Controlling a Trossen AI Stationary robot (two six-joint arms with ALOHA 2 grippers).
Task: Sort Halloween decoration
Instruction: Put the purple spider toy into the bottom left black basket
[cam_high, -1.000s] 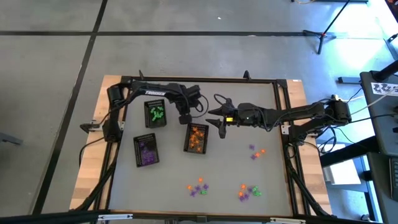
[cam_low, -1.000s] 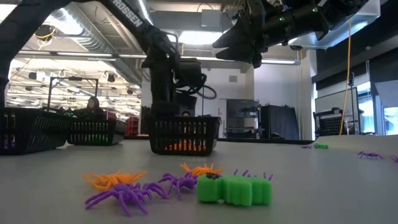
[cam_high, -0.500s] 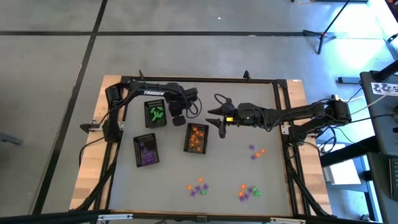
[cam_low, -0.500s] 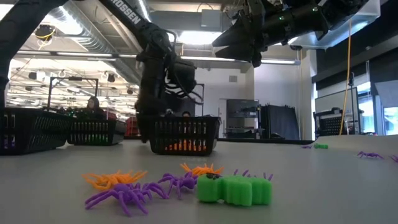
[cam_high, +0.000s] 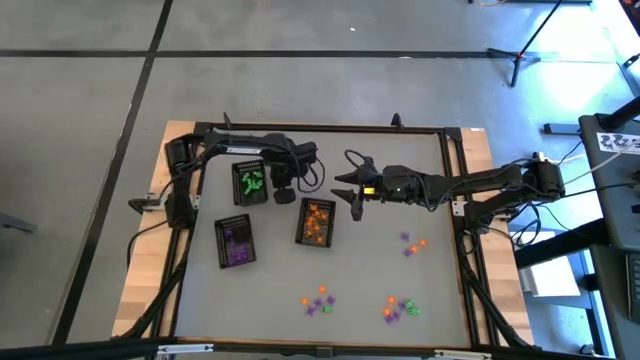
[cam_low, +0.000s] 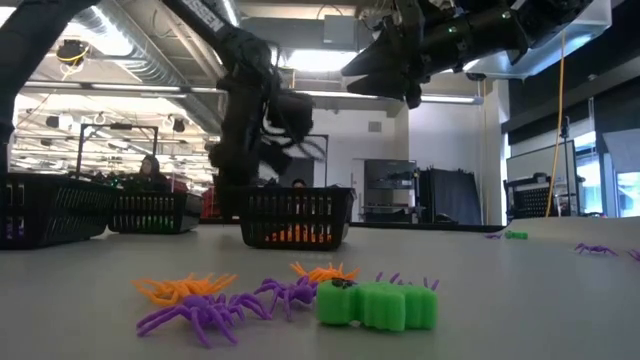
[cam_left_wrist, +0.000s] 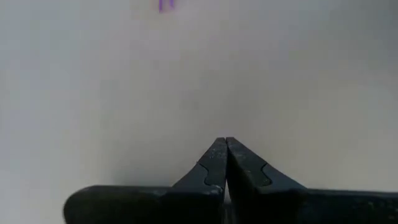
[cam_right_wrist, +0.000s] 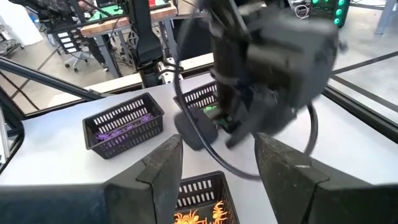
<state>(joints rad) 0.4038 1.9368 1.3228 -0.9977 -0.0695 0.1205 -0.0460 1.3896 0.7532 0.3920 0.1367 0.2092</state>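
While most of the small plastic trinkets are already lying sorted in the three black trays, two loose clusters are still sitting near the table's six o'clock edge: one cluster (cam_high: 318, 299) at about six o'clock and another (cam_high: 398, 308) at five o'clock, with a few more pieces (cam_high: 412, 243) toward four o'clock. In the low view, orange and purple spiders (cam_low: 232, 296) and a green piece (cam_low: 378, 304) are lying close to the camera.

The green tray (cam_high: 249, 183) is sitting at about ten o'clock, the purple tray (cam_high: 236, 241) at eight, and the orange tray (cam_high: 316, 221) near the centre.

The left gripper (cam_high: 283, 190), pinched fully closed and holding nothing, is drawing away from the orange tray toward the green one, compared with a second ago. That suggests its last drop-off is finished and it is heading off empty.

The right gripper (cam_high: 352, 193), fingers half open and empty, is hovering unmoved just beside the orange tray's one o'clock corner. Judging by the leftovers, several pickups are remaining.
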